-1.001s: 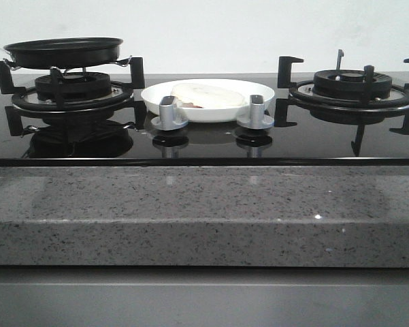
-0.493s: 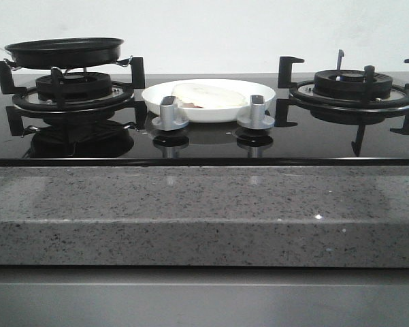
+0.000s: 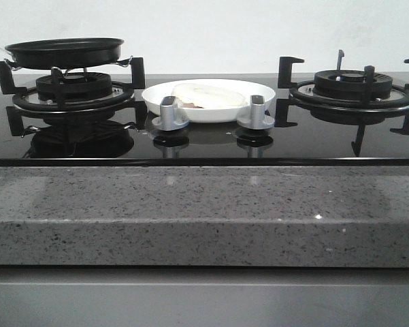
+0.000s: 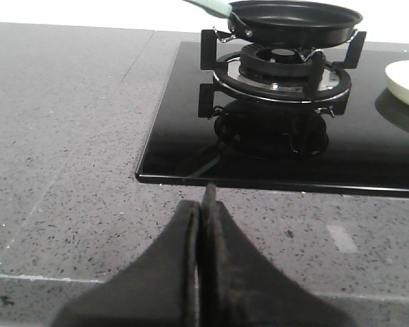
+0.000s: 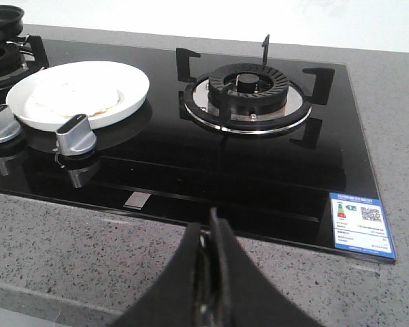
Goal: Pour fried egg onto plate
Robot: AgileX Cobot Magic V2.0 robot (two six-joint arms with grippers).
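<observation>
The speckled grey stone desk (image 3: 204,211) carries a black glass hob (image 3: 204,139) set into its top. From the left pincer (image 4: 203,204), the hob's near corner lies just ahead. Ahead of the right pincer (image 5: 211,228) the hob's front edge crosses, a blue label (image 5: 359,225) near its corner.

wall: plain white wall (image 3: 204,30) at 12 o'clock from my front cam, nothing on it
counter: grey speckled stone countertop (image 3: 204,211), thick front edge at 6 o'clock
cooktop: glossy black glass hob (image 3: 326,139) set in the stone, picks up reflections
light: soft, even, no harsh shadows
</observation>
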